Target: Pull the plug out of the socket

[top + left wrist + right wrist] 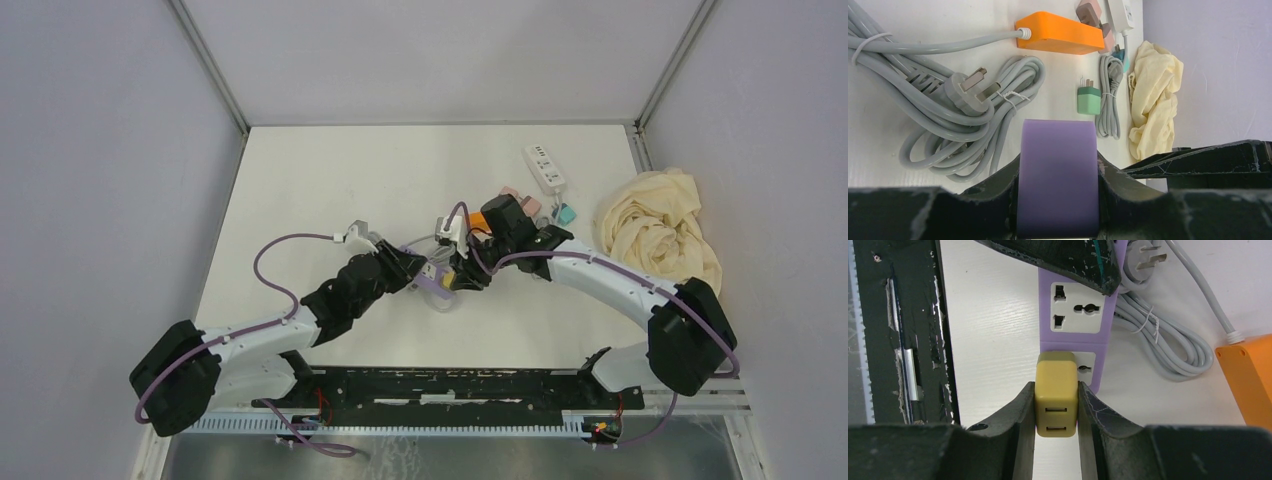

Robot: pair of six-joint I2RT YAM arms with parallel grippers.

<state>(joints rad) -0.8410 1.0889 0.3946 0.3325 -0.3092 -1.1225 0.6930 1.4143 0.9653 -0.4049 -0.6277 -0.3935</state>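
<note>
The purple power strip (1075, 305) serves as the landmark. One end of it is clamped between the fingers of the left gripper (1058, 162), which are closed to the strip's width, and that end shows between them. At the strip's other end, the yellow plug (1056, 371) is pinched on both sides by the right gripper (1056, 390), drawn in to the plug's width. The plug covers the last socket face. Its prongs are concealed, so it cannot be told whether they are seated. In the top view the strip is partly hidden by the two grippers. Beyond the strip a coiled grey cable (948, 120), an orange power strip (1060, 32) and a green adapter (1089, 99) are seen. A cream cloth (660, 225) lies well apart from the strip.
</note>
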